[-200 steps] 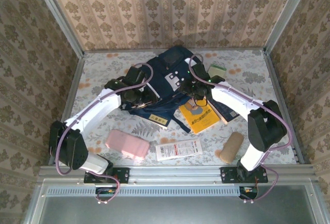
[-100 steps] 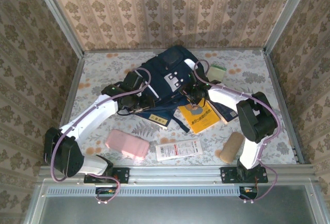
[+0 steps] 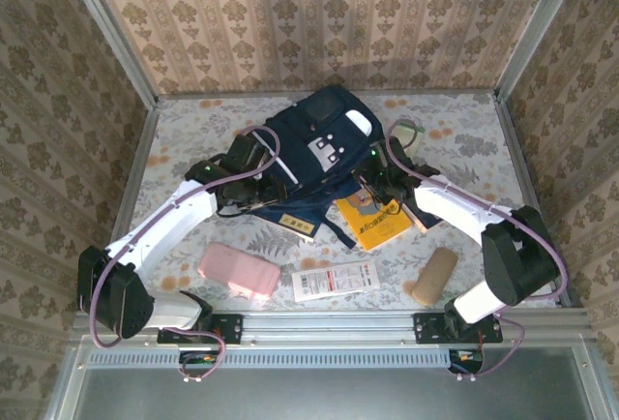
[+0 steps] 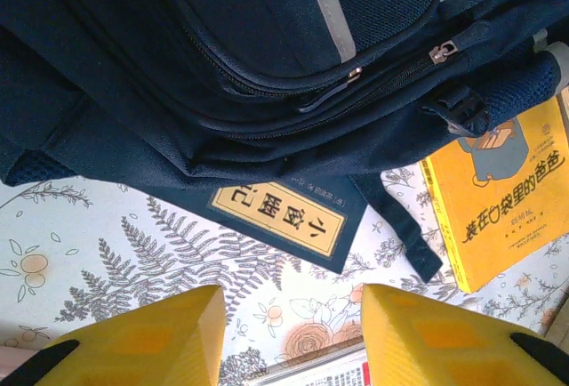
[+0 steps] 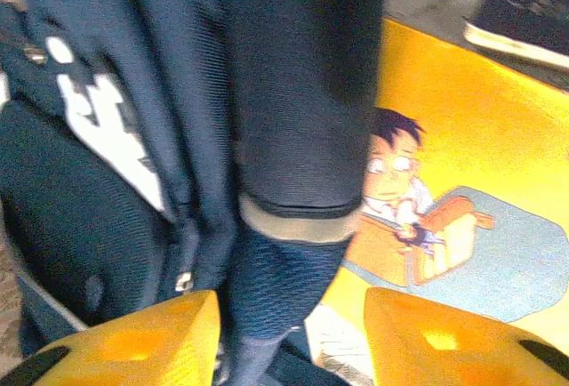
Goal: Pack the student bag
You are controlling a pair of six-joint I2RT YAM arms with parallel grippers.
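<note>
The student bag (image 3: pixel 319 139) is a navy backpack with white patches, lying at the table's middle back. My left gripper (image 3: pixel 275 188) hovers at its near left edge, open, with bare tablecloth between its yellow fingers (image 4: pixel 151 337). In the left wrist view (image 4: pixel 289 308) the bag's zippered side (image 4: pixel 267 66) lies ahead. My right gripper (image 3: pixel 373 186) is at the bag's near right side, open (image 5: pixel 289 310). A navy shoulder strap (image 5: pixel 289 226) hangs between its fingers, and I cannot tell whether it touches them.
A small navy booklet with a yellow label (image 3: pixel 296 222) (image 4: pixel 280 217) and a yellow book (image 3: pixel 373 220) (image 5: pixel 462 137) lie just before the bag. Nearer the front lie a pink pouch (image 3: pixel 239 268), a white packet (image 3: pixel 334 280) and a tan cylinder (image 3: pixel 433 275).
The right gripper has slid a little rightward and nearer along the bag's edge, and its elbow swung out right. The left gripper shifted slightly left. The bag's top flap has stayed as it was.
</note>
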